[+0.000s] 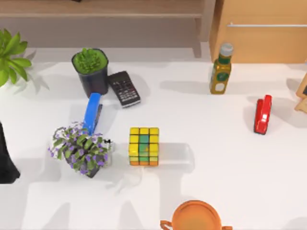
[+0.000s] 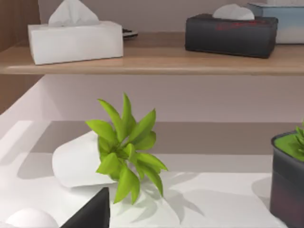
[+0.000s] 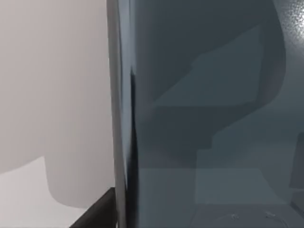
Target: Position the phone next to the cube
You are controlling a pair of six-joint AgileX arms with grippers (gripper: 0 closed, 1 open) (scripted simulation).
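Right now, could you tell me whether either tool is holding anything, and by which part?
It cannot be told: the phone looms close before the right wrist camera, but no point of grip on it is visible.

Saw yellow-green-orange puzzle cube (image 1: 144,146) mid-table, purple-flowered plant (image 1: 80,152) just left of it. Blue stapler (image 1: 92,113) behind plant; black keypad handset (image 1: 124,88) beside dark-potted green plant (image 1: 90,71). Red stapler (image 1: 263,114) and yellow-labelled bottle (image 1: 220,70) lay right.

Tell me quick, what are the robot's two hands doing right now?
Left gripper: parked at the table's left edge; open or shut cannot be told.
Right gripper: close against the phone; whether it grips it cannot be told.
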